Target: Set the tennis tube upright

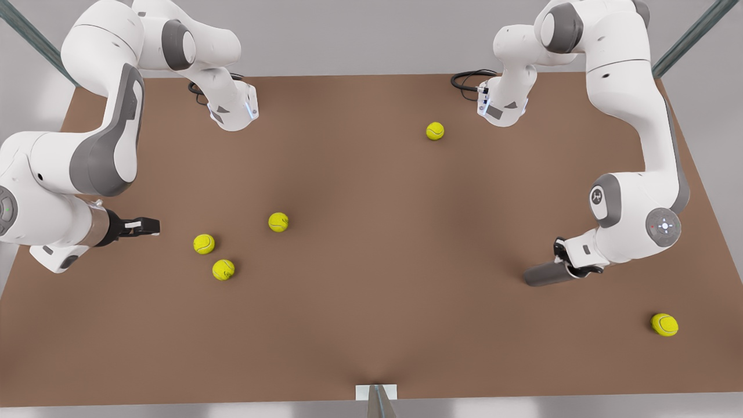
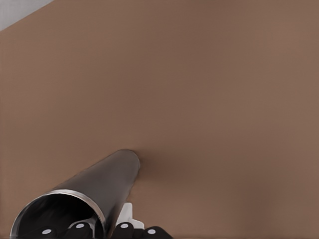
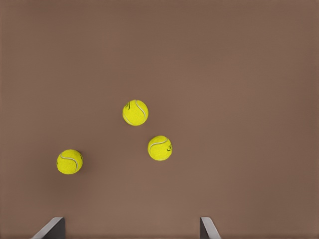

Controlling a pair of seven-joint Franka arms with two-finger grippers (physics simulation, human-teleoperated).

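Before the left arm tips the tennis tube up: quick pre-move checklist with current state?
1. Left gripper on the tennis tube: ok, its fingers straddle the wall at the open, light-rimmed end, one inside, one outside.
2. Grip firm enough to lift: cannot tell.
3. Tube orientation: not ok yet, it still lies low and tilted, far end at the table.
4. Space around the tube: ok, the nearest tennis ball sits apart, toward the front view's lower right.
5. Right gripper: ok, open and waiting at the front view's left, near three tennis balls.
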